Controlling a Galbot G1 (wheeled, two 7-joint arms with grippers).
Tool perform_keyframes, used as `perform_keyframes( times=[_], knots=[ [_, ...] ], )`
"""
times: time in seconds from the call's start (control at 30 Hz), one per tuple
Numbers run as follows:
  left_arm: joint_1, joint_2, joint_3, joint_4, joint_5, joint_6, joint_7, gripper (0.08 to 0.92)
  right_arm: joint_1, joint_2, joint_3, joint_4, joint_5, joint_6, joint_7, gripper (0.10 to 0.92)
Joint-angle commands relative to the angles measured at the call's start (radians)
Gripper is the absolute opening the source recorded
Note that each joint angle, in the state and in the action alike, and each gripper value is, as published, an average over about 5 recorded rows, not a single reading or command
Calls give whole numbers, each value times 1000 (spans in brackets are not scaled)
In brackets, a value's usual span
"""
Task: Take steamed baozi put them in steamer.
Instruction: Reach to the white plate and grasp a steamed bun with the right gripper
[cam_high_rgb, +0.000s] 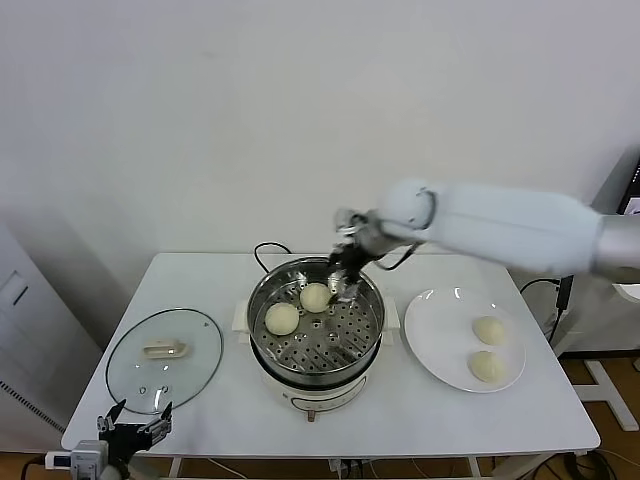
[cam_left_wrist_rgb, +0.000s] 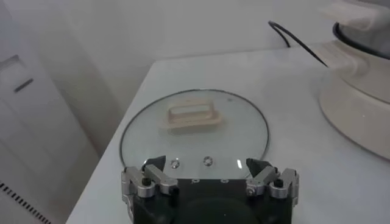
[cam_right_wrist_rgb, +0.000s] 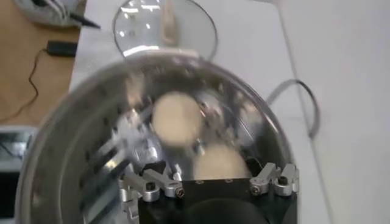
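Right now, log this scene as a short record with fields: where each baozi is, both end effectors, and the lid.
baozi in steamer: two, one on the tray's left part, one toward the back
baozi on plate: two
steamer: table centre, uncovered
plate: right of steamer
right end effector: open, above the steamer near the rear baozi
left end effector: open, parked low at the table's front left edge
glass lid: flat on table, left of steamer

You see a smooth white right arm (cam_high_rgb: 510, 232) with a rounded grey joint, ending in a black right gripper (cam_right_wrist_rgb: 210, 181). The left gripper (cam_left_wrist_rgb: 210, 181) has silver fingers (cam_left_wrist_rgb: 141, 181) fastened with dark screws.
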Motion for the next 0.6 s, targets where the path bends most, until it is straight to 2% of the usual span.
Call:
perform_keyframes(
  times=[0.03,0.3,0.6],
  knots=[
    [-5,5,0,-5,-2,6,-1,823,104,-269,-65,-54,-226,187,-293,823],
    [-9,-1,2,-11,-1,14,-3,823,-37,-354,10,-160,-369,320,-382,823],
    [-9,-3,1,-13,0,18,-4,823,-250,-363,158,-235,-549,409,-416,823]
  ],
)
